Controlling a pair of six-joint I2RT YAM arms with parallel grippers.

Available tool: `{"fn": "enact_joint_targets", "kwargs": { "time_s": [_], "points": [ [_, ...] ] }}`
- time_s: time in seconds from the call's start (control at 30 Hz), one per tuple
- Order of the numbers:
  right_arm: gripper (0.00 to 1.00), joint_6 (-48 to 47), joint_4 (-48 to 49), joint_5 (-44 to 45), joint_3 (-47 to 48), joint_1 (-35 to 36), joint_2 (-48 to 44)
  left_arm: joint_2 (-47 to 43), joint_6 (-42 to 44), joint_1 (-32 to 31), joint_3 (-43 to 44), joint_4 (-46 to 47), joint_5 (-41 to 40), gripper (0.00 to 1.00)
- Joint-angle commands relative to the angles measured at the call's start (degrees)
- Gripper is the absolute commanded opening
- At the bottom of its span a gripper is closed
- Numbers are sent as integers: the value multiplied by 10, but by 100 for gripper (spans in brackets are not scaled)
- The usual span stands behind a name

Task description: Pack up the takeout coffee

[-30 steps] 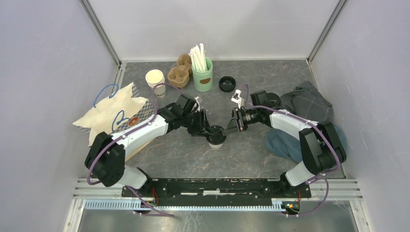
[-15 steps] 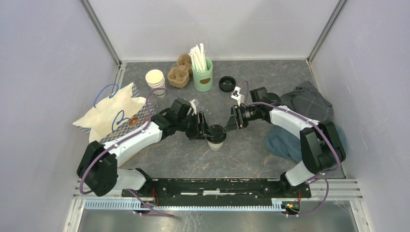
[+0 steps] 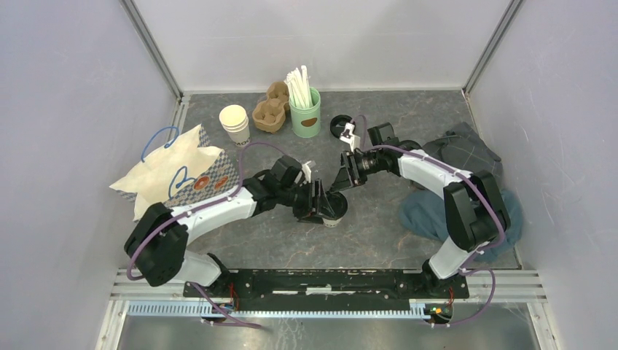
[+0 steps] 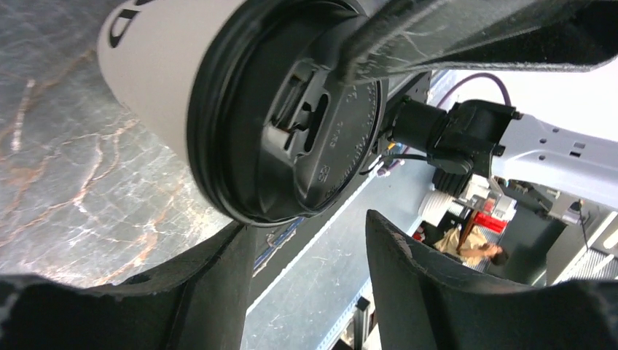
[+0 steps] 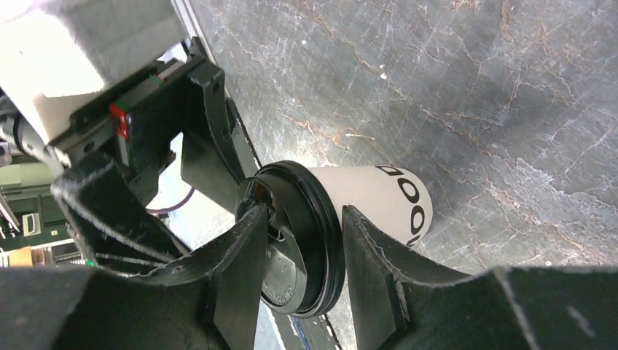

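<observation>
**Lidded coffee stands between two open grippers, the left one closer**

Nearest us, around the middle of the dark marbled table (image 3: 379, 240), stands the takeout coffee (image 5: 379, 197), a small white paper cup with dark print under a round black plastic lid. We judge its long axis upright, lid on top.

The left gripper (image 3: 321, 206) sits hard against the cup's left side. Its jaws are parted. In the left wrist view nothing fills the gap, and the lid lies just past one fingertip, so we read this gripper as released.

The right gripper (image 3: 339, 184) hangs just behind and above the cup with its jaws also spread. The lid shows through the gap, but we cannot tell whether a tip touches it.

The left arm is the nearer one, and the cup lies directly off its fingertips.

Farther left, a cream paper bag with blue cord handles (image 3: 171, 171) lies on its side, its contents hidden. It is on the left arm's side, and we take it for the packing place. A heap of grey and blue cloth (image 3: 466, 157) lies to the right.

Along the far edge, from left to right:
- A stack of lidless white paper cups (image 3: 235, 120).
- A brown pulp cup carrier (image 3: 268, 111), its wells apparently empty.
- A green cup (image 3: 307, 120) holding white straws (image 3: 299, 84).
- A loose black plastic lid (image 3: 337, 125), partly hidden behind the right arm.
</observation>
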Motion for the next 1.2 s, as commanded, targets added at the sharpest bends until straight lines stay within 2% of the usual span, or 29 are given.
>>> {"fn": "enact_joint_targets", "kwargs": {
  "time_s": [0.0, 0.17, 0.27, 0.37, 0.47, 0.57, 0.63, 0.73, 0.83, 1.03, 1.17],
  "points": [
    [49, -27, -28, -2, 36, 3, 8, 7, 9, -13, 43, 11, 10, 65],
    [61, -106, -169, 111, 109, -1, -2, -19, 60, -12, 75, -68, -22, 79],
    [68, -81, -185, 146, 85, -29, -36, -36, 80, -1, 102, -117, -44, 86],
    [72, -49, -154, 123, 20, -58, -89, -47, 80, 37, 103, -132, -47, 85],
    [76, -44, -137, 83, -28, -58, -119, -40, 78, 76, 104, -119, -33, 84],
    [77, 4, -63, 24, -96, -49, -148, -7, 92, 89, 121, -113, -24, 84],
    [74, 24, -34, 18, -124, -40, -155, 17, 100, 89, 128, -104, -20, 82],
    [56, 52, 3, 5, -148, -23, -154, 47, 99, 89, 129, -76, -1, 73],
    [46, 72, 32, 8, -152, -16, -151, 59, 94, 89, 127, -56, 6, 63],
    [37, 87, 66, 17, -136, -15, -136, 41, 70, 87, 82, -24, 8, 49],
    [33, 58, 47, 27, -98, -15, -103, 16, 48, 75, 40, -5, 9, 44]
  ]
}}
